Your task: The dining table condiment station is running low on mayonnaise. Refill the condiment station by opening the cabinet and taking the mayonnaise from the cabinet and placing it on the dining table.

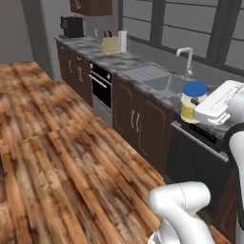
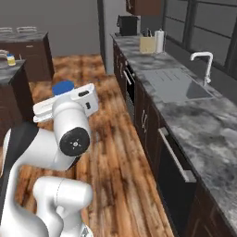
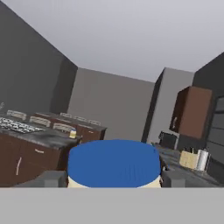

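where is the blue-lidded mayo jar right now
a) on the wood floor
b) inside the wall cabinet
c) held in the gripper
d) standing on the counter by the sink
c, the mayo jar sits between the fingers of the gripper, carried in the air beside the sink counter.

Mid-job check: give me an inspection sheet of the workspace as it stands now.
Surface: dark grey marbled island top at far left of the right base view, edge only.
Job's things: cream-yellow mayonnaise jar with blue lid held up in the gripper; second similar jar on the island.
Clutter: tan knife block, white paper roll, black coffee machine on the sink counter.
Grippers: gripper shut on the jar.
Cables: nothing seen.
Surroundings: wooden floor, sink with silver tap, built-in oven, brown wall cabinet.
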Robot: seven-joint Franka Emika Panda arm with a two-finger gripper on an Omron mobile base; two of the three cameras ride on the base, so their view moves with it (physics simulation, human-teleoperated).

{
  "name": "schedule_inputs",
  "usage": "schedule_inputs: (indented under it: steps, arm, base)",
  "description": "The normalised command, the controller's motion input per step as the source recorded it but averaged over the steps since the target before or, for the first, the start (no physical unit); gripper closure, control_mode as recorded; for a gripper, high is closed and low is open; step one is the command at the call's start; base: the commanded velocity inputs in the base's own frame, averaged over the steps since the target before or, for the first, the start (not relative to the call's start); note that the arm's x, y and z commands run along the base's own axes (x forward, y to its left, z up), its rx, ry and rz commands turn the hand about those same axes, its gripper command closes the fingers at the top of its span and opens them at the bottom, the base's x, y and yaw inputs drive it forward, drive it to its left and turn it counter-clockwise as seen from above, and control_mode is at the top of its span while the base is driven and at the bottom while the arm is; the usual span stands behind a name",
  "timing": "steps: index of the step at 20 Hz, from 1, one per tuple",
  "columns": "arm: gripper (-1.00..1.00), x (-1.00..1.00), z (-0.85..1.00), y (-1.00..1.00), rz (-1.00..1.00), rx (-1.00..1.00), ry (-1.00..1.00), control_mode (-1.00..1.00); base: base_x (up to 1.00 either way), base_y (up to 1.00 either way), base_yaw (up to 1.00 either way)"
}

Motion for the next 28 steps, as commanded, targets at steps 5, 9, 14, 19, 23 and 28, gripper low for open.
schedule_inputs:
  steps: [5,9,14,19,23,28]
  arm:
    - [1.0,0.0,0.0,0.0,0.0,0.0,0.0,1.0]
    - [1.0,0.0,0.0,0.0,0.0,0.0,0.0,1.0]
    - [1.0,0.0,0.0,0.0,0.0,0.0,0.0,1.0]
    - [1.0,0.0,0.0,0.0,0.0,0.0,0.0,1.0]
    - [1.0,0.0,0.0,0.0,0.0,0.0,0.0,1.0]
    - [1.0,0.0,0.0,0.0,0.0,0.0,0.0,1.0]
  base:
    - [-0.07,0.75,0.74]
    - [0.66,0.6,0.54]
    - [0.96,0.01,0.47]
    - [1.0,-0.57,0.4]
    - [1.0,-0.72,0.35]
    - [1.0,-0.83,0.33]
